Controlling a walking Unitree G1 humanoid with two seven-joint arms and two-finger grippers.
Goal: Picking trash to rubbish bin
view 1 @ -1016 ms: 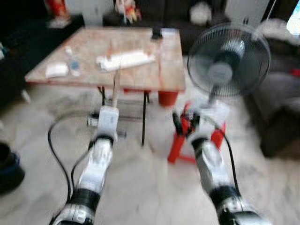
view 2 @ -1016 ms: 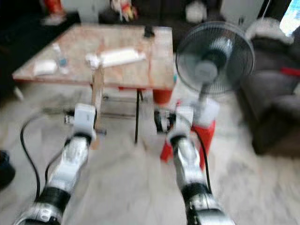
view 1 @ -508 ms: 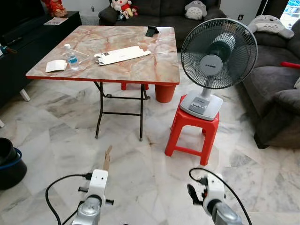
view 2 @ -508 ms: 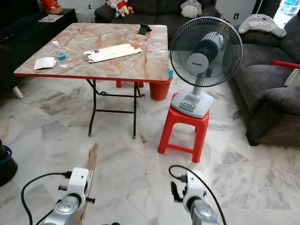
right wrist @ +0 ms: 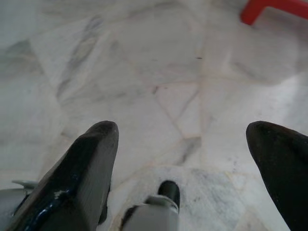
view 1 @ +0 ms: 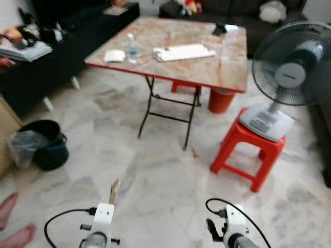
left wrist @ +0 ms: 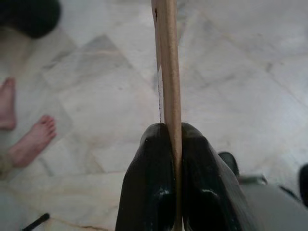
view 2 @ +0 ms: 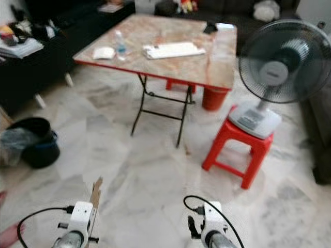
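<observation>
My left gripper (left wrist: 172, 131) is shut on a thin brown cardboard strip (left wrist: 167, 67), seen edge-on between its black fingers. The strip (view 1: 113, 192) sticks up above the left wrist low over the marble floor. A black rubbish bin (view 1: 45, 147) with a crumpled bag beside it stands on the floor at the far left, well ahead of that gripper. My right gripper (right wrist: 187, 134) is open over bare floor, with nothing between its fingers (right wrist: 91, 159).
A person's bare feet (view 1: 13, 227) are on the floor at the near left. A marble-top folding table (view 1: 176, 57) stands ahead. A fan (view 1: 289, 72) sits on a red stool (view 1: 247, 152) to the right. Dark cabinets line the left wall.
The camera has turned left, so the bin and the feet have come into view. Both arms dropped low a second ago and stay there. The left grip on the strip is unchanged.
</observation>
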